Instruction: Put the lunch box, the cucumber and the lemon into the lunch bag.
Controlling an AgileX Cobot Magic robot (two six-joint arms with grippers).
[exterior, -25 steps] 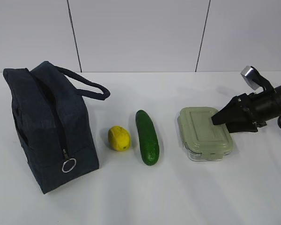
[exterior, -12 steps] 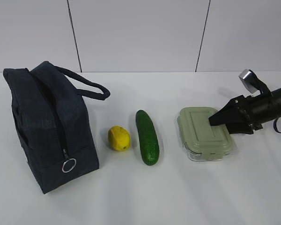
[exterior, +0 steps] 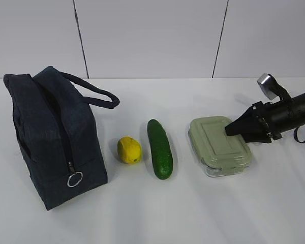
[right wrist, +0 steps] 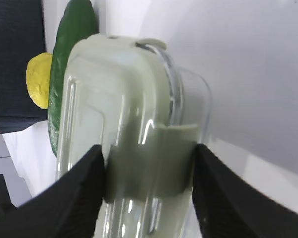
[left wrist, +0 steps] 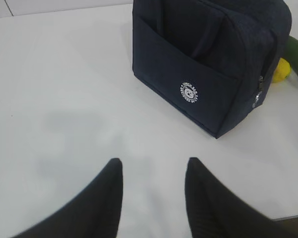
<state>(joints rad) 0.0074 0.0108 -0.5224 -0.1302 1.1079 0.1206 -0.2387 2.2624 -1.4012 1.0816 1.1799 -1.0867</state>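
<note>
The lunch box (exterior: 218, 145), clear with a sage-green lid, lies right of centre on the white table. My right gripper (exterior: 229, 130) reaches in from the right and is shut on its right end. In the right wrist view both fingers pinch just the right edge of the lunch box (right wrist: 114, 114) at a clip, one on the lid and the other at the outer side. The dark green cucumber (exterior: 159, 148) and the yellow lemon (exterior: 129, 150) lie between box and bag. The navy lunch bag (exterior: 51, 137) stands at the left. My left gripper (left wrist: 154, 168) hangs open over bare table near the lunch bag (left wrist: 208, 54).
A silver ring pull (exterior: 74, 179) hangs low on the bag's front end, and a loop handle (exterior: 94, 94) droops toward the lemon. A white panelled wall (exterior: 152, 35) closes the back. The table (exterior: 193, 213) shows bare surface at the front.
My right gripper has crept left and its jaws have closed onto the lunch box. The box has turned slightly, its far end shifting left. Left arm, bag, lemon and cucumber are unmoved.
</note>
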